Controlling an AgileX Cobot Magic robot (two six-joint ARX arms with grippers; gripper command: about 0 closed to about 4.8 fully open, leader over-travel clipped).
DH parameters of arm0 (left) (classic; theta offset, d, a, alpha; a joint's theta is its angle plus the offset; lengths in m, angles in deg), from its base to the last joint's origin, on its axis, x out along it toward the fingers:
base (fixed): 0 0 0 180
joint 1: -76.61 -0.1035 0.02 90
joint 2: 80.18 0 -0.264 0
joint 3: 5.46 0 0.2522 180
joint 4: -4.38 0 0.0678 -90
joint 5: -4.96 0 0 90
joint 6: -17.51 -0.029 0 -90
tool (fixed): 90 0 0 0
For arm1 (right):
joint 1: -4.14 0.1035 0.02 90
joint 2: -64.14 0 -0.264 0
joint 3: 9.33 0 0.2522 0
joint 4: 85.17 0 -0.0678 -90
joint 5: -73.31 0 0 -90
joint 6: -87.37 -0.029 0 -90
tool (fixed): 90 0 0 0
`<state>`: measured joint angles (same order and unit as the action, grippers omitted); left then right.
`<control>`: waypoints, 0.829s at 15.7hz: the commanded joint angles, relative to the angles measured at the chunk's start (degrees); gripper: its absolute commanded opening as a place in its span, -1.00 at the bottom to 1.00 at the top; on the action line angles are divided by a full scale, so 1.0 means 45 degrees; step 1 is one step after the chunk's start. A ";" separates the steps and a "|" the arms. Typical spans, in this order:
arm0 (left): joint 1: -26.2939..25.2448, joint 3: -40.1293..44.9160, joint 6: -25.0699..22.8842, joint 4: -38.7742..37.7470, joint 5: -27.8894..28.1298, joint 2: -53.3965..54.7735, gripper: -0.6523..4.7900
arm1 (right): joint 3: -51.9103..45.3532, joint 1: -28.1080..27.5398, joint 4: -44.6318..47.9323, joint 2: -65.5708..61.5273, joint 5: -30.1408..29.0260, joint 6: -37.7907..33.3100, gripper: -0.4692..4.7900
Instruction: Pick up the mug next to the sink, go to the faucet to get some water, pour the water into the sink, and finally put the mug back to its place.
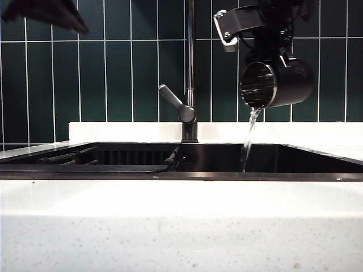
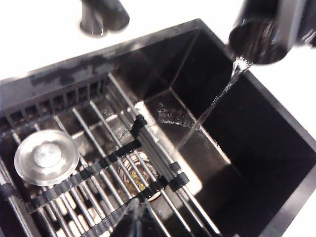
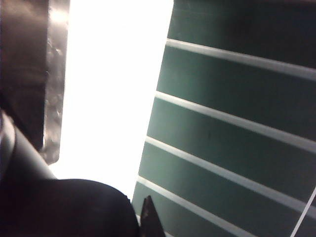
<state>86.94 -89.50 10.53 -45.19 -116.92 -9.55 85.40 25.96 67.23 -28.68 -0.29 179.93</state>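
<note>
White speckled tabletop (image 1: 181,226) fills the foreground of the exterior view; behind its front edge lies the black sink (image 1: 295,161), with a dark slatted rack (image 1: 74,157) at its left. Faucet (image 1: 190,68) stands upright at the back rim, grey lever slanting up to the left. Right gripper (image 1: 281,54) hangs high on the right, above the sink, clamped tight on the mug (image 1: 278,84). Mug tipped on its side, steel mouth facing left and slightly down. Water (image 1: 248,139) runs from the lower lip in a thin stream into the basin. Left gripper (image 1: 48,12) only a dark blur at the top left corner, well apart from the mug; probably closed, jaws not resolvable.

Left wrist view: looks down into the sink (image 2: 276,148). Rack (image 2: 98,168) over the basin floor, round steel drain plug (image 2: 47,157) lying on it. Mug (image 2: 261,34) at the upper edge, water (image 2: 217,98) slanting down to the wet floor.

Right wrist view: mug (image 3: 64,207) a dark curved mass close to the lens; green tiled wall (image 3: 237,123) behind.
</note>
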 commanded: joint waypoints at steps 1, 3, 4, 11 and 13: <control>0.0000 0.0180 0.0034 -0.0209 0.0476 -0.0865 -0.78 | 0.0107 0.0243 -0.0019 0.0165 0.0015 0.0155 -0.82; 0.0000 0.0189 0.0131 -0.0214 0.0578 -0.1268 -0.78 | 0.0107 0.0243 -0.0092 0.0165 0.0039 0.0146 -0.82; 0.0000 0.0189 0.0267 -0.0214 0.0617 -0.1418 -0.78 | 0.0107 0.0243 -0.0121 0.0170 0.0044 0.0141 -0.82; 0.0000 0.0189 0.0364 -0.0306 0.0612 -0.1821 -0.78 | 0.0107 0.0243 -0.0199 0.0282 0.0044 0.0146 -0.82; 0.0000 0.0189 0.0321 -0.0316 0.0612 -0.1821 -0.78 | 0.0107 0.0199 -0.0092 0.0296 -0.0063 -0.1817 -0.82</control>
<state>86.94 -88.63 11.99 -46.90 -114.12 -17.46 85.47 27.03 65.04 -27.83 -0.35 178.72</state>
